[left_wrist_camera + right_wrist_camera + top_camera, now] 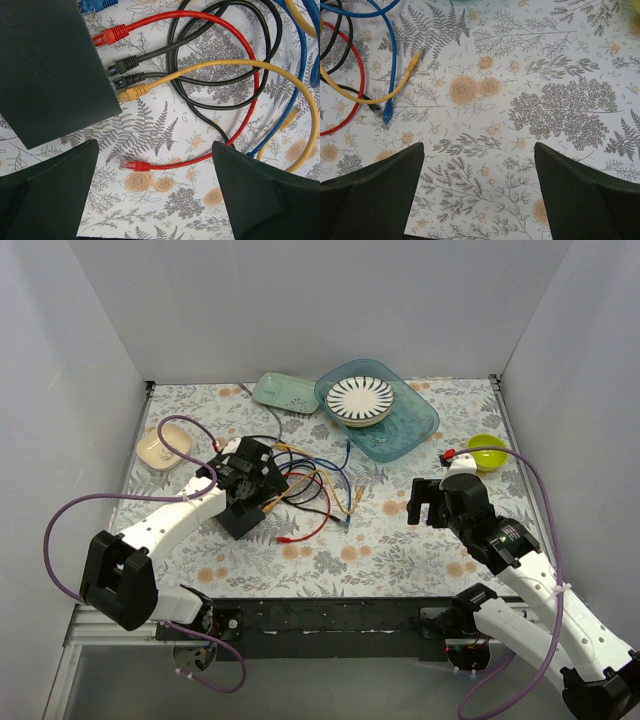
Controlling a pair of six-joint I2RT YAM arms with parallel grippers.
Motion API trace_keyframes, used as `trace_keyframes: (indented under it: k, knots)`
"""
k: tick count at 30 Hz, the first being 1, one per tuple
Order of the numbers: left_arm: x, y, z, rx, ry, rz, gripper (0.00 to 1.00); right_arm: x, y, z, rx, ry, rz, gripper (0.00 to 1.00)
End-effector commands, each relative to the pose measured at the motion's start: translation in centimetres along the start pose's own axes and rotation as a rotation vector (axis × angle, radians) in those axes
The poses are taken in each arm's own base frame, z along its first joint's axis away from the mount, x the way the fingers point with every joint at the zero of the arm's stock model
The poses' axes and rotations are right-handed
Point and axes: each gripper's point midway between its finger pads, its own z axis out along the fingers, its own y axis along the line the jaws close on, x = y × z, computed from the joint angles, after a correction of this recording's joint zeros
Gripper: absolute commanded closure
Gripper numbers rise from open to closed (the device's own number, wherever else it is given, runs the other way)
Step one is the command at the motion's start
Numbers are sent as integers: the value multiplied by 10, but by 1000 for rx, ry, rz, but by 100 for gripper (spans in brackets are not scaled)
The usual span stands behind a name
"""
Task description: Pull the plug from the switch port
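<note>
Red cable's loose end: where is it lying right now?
In the left wrist view, the loose red plug lies on the table between the fingers of the left gripper, just off the corner of the switch.

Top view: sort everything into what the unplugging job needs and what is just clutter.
Job: switch, plugged cables, left gripper.
Clutter: striped plates, blue tray, pale green dish, green bowl, beige dish.
</note>
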Motion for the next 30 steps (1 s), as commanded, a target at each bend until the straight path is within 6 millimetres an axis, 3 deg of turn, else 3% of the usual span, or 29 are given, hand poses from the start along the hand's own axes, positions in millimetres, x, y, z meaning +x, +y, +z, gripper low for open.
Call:
trace_keyframes:
  k: [1,6,12,16,20,21,27,30]
  knots:
    - [-4,0,-10,24,-27,-8,2,-23,15,-5,-60,-52,26,2]
    - [-21,2,-18,19,-113,-18,2,-35,44,-8,-205,-96,118,2]
    - [-36,2,-18,-40,-149,-54,2,-16,65,0,-295,9,139,1]
    - [-37,27,-3,-180,-121,-158,2,3,52,7,-214,118,75,1]
    - [-31,53,14,-244,-52,-295,2,6,40,14,-143,137,14,1]
    - [-39,63,18,-257,-57,-356,2,5,39,15,-141,133,0,1]
    - [-59,105,29,-316,-76,-574,2,3,55,16,-223,133,12,2]
    - [-57,119,40,-377,-62,-645,2,6,60,18,-246,145,19,2]
